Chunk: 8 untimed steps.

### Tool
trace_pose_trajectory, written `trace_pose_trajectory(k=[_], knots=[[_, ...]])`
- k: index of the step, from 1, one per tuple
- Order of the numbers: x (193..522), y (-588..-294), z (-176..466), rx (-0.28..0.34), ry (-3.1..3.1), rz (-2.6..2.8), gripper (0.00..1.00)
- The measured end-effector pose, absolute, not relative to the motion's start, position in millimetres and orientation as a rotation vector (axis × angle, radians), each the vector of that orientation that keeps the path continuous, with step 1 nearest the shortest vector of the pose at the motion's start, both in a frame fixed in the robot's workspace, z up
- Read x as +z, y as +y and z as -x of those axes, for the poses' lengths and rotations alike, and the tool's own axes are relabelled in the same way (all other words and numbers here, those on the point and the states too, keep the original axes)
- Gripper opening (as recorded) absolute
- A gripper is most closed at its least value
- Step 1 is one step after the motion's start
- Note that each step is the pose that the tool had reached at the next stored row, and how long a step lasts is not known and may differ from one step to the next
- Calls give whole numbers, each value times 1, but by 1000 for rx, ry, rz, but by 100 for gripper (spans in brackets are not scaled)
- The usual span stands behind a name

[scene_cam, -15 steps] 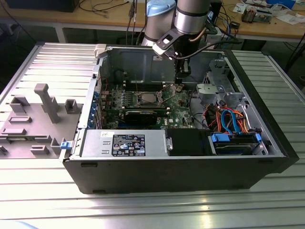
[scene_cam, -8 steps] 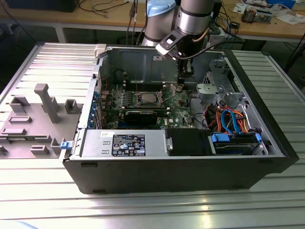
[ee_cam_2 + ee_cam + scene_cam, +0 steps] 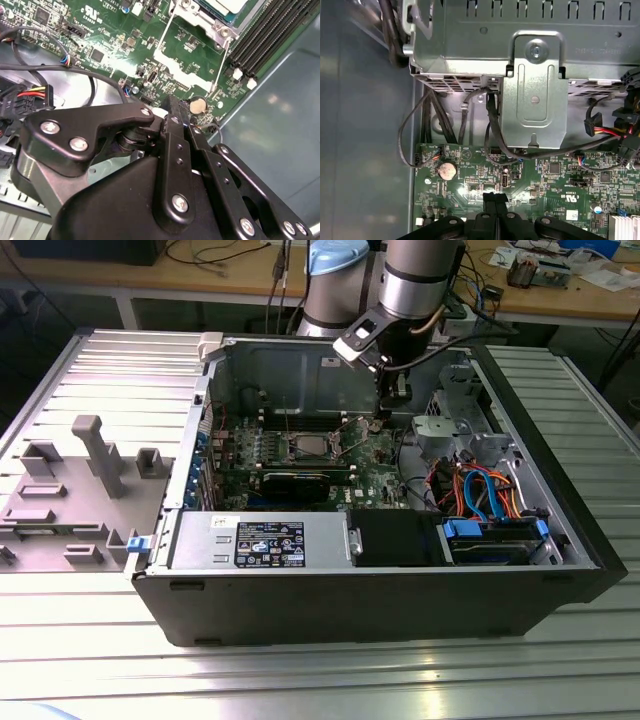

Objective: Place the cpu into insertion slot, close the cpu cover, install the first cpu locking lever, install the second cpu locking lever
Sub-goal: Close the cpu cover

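While the cpu (image 3: 305, 447) is lying in the insertion slot (image 3: 289, 452) near the centre of the circuit board (image 3: 375, 458), the gripper (image 3: 384, 410) is hovering over the board's edge on the exterior view's right, fingers (image 3: 490, 201) pressed together on nothing, near a coin cell (image 3: 447, 171)

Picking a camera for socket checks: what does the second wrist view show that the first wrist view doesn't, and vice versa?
Second wrist view, not the first: a corner of the insertion slot and the black memory slots. First wrist view, not the second: the grey metal bracket beyond the board's edge. Both: the green circuit board, the coin cell, and the shut pincer over the board near that cell.
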<state>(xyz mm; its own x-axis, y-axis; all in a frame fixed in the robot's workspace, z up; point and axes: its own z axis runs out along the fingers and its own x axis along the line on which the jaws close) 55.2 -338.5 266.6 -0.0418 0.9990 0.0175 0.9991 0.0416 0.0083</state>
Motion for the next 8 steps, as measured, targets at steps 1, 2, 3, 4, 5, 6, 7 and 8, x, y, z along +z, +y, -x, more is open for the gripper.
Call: trace_pose_trajectory(k=[1, 2, 3, 4, 5, 6, 7, 8], knots=[[263, -338, -56, -27, -2265, 2166, 11], [261, -338, -56, -26, -2267, 2162, 11], [257, -338, -57, -25, -2270, 2159, 11], [254, -338, -57, -23, -2273, 2153, 11], [251, -339, -57, -21, -2277, 2148, 11], [249, -339, -57, -20, -2280, 2142, 11], [247, -339, -57, -19, -2283, 2138, 11], [244, -339, -57, -16, -2286, 2132, 11]])
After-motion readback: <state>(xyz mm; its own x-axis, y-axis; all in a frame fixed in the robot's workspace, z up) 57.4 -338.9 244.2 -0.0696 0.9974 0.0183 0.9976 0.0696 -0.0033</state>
